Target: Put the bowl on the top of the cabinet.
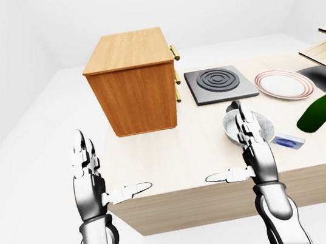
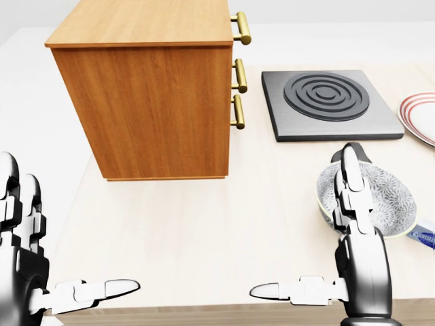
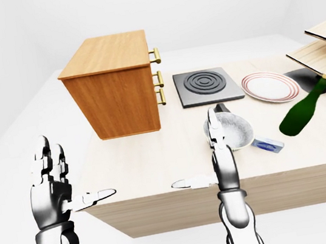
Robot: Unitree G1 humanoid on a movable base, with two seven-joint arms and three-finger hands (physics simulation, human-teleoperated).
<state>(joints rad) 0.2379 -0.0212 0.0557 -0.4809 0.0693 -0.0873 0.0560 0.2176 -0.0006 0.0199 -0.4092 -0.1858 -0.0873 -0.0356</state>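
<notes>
Left robot hand (image 2: 27,251) and right robot hand (image 2: 350,244) raised, fingers spread, empty
</notes>
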